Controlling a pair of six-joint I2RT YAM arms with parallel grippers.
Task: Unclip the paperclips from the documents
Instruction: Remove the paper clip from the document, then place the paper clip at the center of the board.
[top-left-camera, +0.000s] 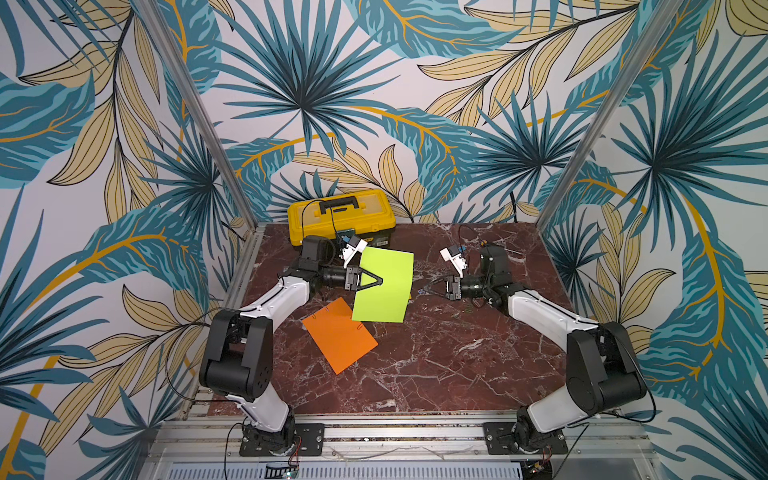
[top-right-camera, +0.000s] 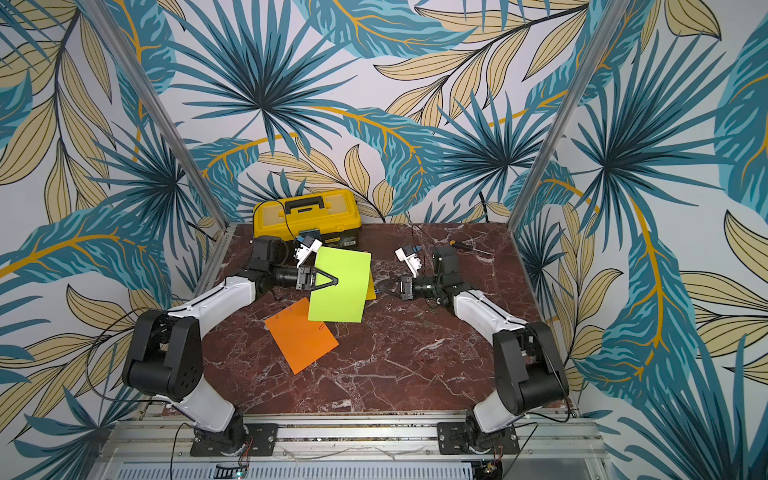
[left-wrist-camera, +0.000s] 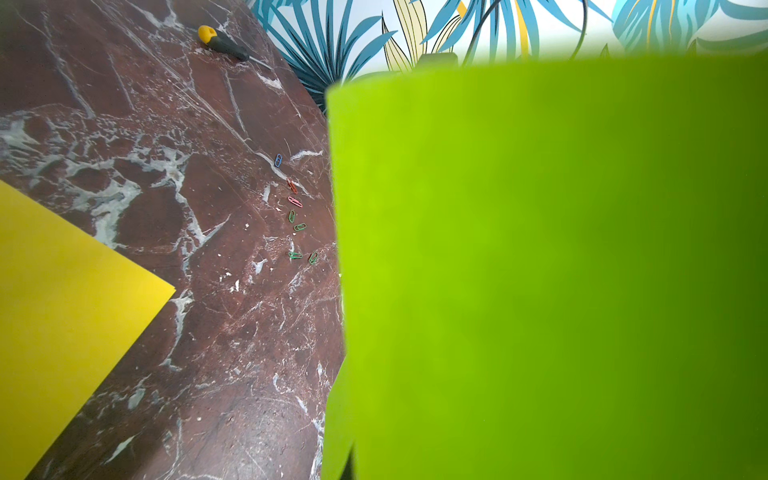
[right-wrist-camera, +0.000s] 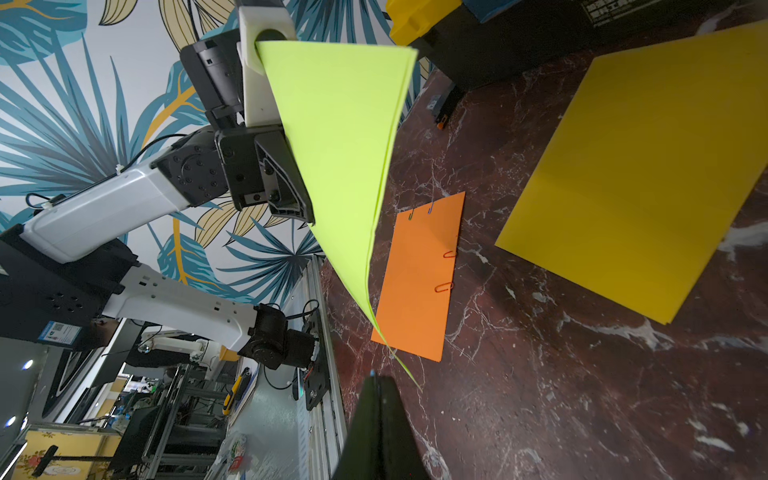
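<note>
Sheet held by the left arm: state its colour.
The sheet is lime green, clearest in both top views.

Both top views are bright and diffusely lit, and shadows on the worktop (top-left-camera: 436, 365) are faint and soft. In my left wrist view the lime green sheet (left-wrist-camera: 540, 270) lies close to the lens, blurred and darkening toward one edge. My right wrist view curves straight lines near its borders, and my right end effector (right-wrist-camera: 374, 377) renders dark and defocused.
</note>
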